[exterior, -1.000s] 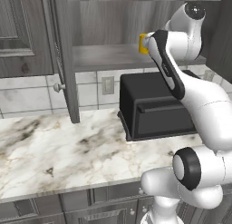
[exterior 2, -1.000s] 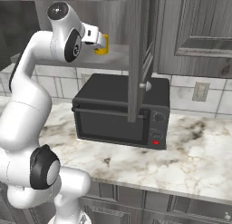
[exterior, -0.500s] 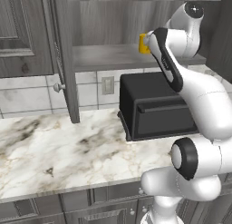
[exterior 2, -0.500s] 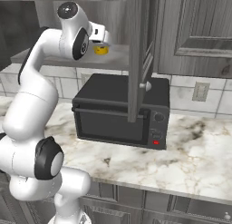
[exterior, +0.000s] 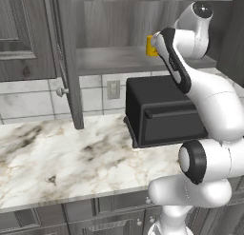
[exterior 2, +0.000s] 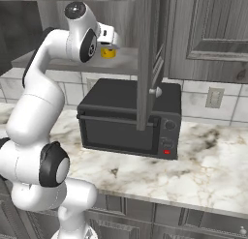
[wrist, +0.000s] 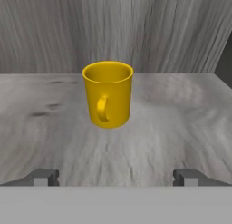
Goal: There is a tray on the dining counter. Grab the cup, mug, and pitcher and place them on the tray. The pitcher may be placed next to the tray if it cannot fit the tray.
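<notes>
- The pincer (wrist: 116, 177) stands wide open, gripping nothing, its two dark fingertips (wrist: 43, 177) far apart at the near edge of a grey wood shelf (wrist: 181, 123).
- Bare shelf board lies between the tips and ahead of them, with open room on both sides of the approach line.
- Straight ahead, centred between the tips and apart from them, the mug (wrist: 108, 94) stands upright on the shelf, long axis vertical, mouth up, handle turned toward the pincer.
- Beyond the mug the cabinet's back wall (wrist: 118, 28) closes the space; a dark edge at far right is probably the cabinet's side, though the view is poor there.
- In the base views the arm hides most of the mug (exterior: 151, 47), leaving a yellow sliver (exterior 2: 108, 52).
- Below the shelf a black microwave (exterior 2: 131, 122) sits on the marble table (exterior: 62, 158); an open cabinet door (exterior 2: 147, 54) hangs just to one side.
</notes>
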